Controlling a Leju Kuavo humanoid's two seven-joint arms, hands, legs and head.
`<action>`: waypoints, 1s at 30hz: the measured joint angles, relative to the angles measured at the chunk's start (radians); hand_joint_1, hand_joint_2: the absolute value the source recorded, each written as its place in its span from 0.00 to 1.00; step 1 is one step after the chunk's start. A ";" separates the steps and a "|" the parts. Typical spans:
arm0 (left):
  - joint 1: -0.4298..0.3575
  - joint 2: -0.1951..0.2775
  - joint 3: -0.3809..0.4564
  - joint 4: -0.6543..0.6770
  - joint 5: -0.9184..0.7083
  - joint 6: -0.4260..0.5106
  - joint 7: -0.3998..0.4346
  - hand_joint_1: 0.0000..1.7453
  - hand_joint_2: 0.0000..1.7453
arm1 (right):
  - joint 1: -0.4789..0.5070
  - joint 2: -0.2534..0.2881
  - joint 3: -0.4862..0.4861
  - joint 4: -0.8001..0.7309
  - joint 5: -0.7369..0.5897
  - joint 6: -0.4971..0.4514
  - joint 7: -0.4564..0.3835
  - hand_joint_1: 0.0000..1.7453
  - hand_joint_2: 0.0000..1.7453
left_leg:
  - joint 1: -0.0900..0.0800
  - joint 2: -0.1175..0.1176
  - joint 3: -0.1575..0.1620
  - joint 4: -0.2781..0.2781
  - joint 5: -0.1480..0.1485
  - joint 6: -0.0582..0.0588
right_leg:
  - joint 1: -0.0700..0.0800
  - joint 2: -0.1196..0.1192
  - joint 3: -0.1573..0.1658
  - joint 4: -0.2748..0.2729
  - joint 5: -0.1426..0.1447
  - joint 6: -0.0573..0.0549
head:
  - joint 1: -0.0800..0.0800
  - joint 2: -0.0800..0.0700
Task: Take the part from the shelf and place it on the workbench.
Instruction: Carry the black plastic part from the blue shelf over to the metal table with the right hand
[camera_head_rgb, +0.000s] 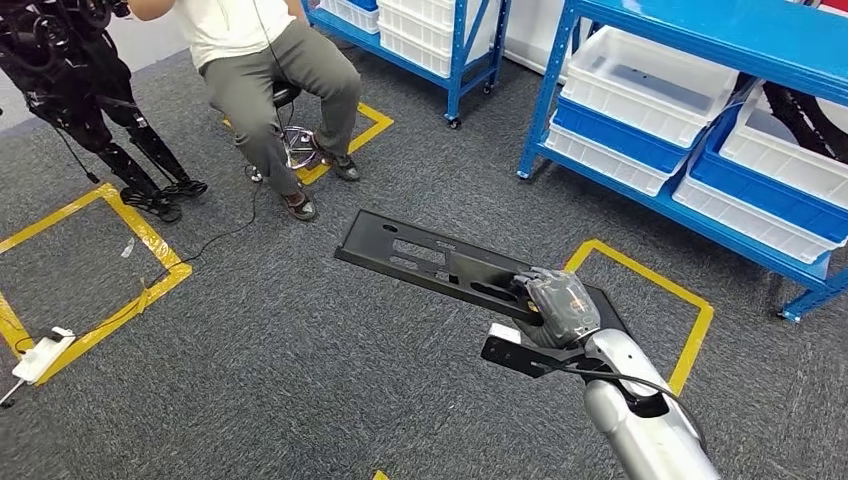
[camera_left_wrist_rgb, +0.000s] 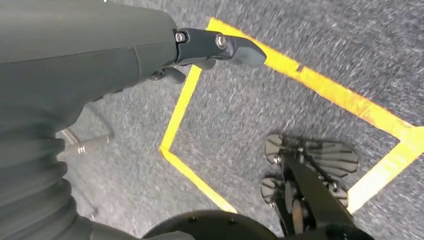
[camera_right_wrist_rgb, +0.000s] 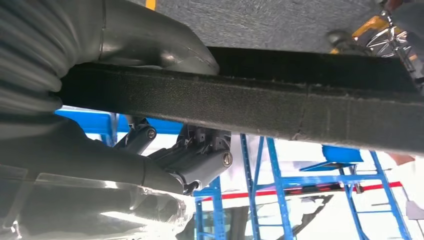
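The part (camera_head_rgb: 430, 262) is a long flat black plate with several cutouts. It hangs level above the grey carpet in the head view, reaching out to the left of my right hand (camera_head_rgb: 558, 303), which grips its near end. In the right wrist view the thumb (camera_right_wrist_rgb: 150, 45) lies on one face of the part's dark edge (camera_right_wrist_rgb: 250, 105) and the fingers (camera_right_wrist_rgb: 200, 160) clamp the other face. My left hand (camera_left_wrist_rgb: 210, 45) hangs over the floor with its fingers stretched out and holds nothing.
A blue shelf (camera_head_rgb: 700, 40) with white bins (camera_head_rgb: 650, 70) stands at the right, a second shelf (camera_head_rgb: 455, 60) at the back. A person (camera_head_rgb: 280, 70) sits on a stool ahead. Another robot's dark legs (camera_head_rgb: 130, 150) stand at the far left. Yellow tape squares (camera_head_rgb: 690, 320) mark the carpet.
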 joint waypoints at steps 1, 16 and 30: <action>0.002 0.000 0.004 0.000 0.000 0.001 0.003 0.00 1.00 | 0.000 0.005 0.000 -0.005 0.002 0.000 0.002 1.00 1.00 | 0.000 -0.009 -0.003 0.000 0.000 -0.004 | -0.004 -0.011 0.002 -0.004 0.003 -0.006 | 0.000 0.000; 0.000 0.014 -0.023 -0.002 -0.113 -0.009 0.001 0.00 1.00 | 0.114 0.076 -0.048 -0.135 0.053 -0.029 0.112 1.00 1.00 | 0.043 0.181 -0.001 0.005 -0.015 -0.059 | -0.017 -0.182 0.047 -0.018 -0.030 0.021 | 0.000 0.000; -0.017 0.008 -0.066 -0.001 -0.167 0.010 0.050 0.00 1.00 | 0.242 0.070 -0.114 -0.200 0.077 -0.085 0.106 1.00 1.00 | 0.034 0.004 0.003 -0.002 -0.006 -0.026 | -0.020 0.004 0.008 -0.002 -0.011 0.029 | 0.006 0.000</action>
